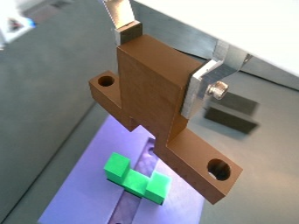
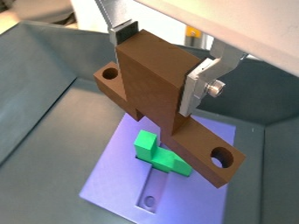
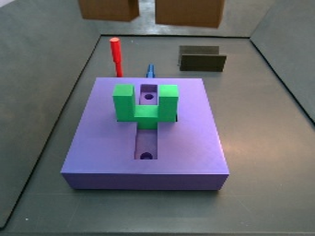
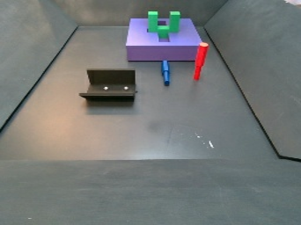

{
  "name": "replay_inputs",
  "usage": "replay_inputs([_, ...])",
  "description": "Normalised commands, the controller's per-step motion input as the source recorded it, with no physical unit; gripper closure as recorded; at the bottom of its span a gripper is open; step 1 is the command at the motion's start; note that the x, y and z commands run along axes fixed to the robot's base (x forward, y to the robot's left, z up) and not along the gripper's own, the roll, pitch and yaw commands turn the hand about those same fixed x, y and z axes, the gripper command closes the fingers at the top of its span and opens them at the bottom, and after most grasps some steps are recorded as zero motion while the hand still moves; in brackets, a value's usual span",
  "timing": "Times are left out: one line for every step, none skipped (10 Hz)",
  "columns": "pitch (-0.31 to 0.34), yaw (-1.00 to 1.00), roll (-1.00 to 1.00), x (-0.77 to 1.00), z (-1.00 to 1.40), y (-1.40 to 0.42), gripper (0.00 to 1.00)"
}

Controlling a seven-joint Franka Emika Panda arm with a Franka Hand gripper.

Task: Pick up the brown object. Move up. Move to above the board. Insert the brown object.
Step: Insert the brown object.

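Observation:
My gripper (image 1: 163,59) is shut on the brown object (image 1: 146,83), an orange-brown bar with a tall middle block and a round hole near each end. Both wrist views show it, and the silver fingers (image 2: 198,83) clamp the block's sides. It hangs well above the purple-blue board (image 1: 93,175), over the green U-shaped block (image 1: 135,175) and the lengthwise groove (image 2: 149,192). In a side view the brown object (image 3: 191,9) shows only at the picture's upper edge, high above the board (image 3: 110,138) and the green block (image 3: 144,103).
A red peg (image 3: 116,55) stands upright beside the board's far end, and a small blue rod (image 4: 166,70) lies next to it. The dark fixture (image 4: 108,85) stands on the grey floor apart from the board (image 4: 141,44). Sloped bin walls ring the floor.

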Motion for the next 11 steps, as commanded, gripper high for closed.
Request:
replay_inputs([-0.344, -0.69, 0.32, 0.06, -0.17, -0.04, 1.0])
replay_inputs([-0.287, -0.73, 0.39, 0.1, -0.16, -0.06, 1.0])
replay_inputs([-0.156, -0.84, 0.37, 0.17, -0.18, -0.09, 1.0])
replay_inputs([-0.044, -0.91, 0.29, 0.0, -0.08, -0.02, 1.0])
replay_inputs([-0.02, -0.92, 0.28, 0.0, -0.06, -0.01, 1.0])
replay_inputs([0.0, -0.93, 0.26, 0.0, -0.06, -0.01, 1.0])
replay_inputs([0.0, -0.94, 0.25, -0.04, -0.08, -0.03, 1.0])
replay_inputs([0.059, -0.95, 0.22, -0.11, -0.1, -0.05, 1.0])
replay_inputs([0.076, -0.96, 0.19, -0.12, -0.1, -0.05, 1.0])
replay_inputs([0.066, -0.98, 0.17, -0.11, -0.17, -0.04, 1.0])
replay_inputs([0.05, -1.0, 0.15, -0.09, -0.22, -0.04, 1.0])
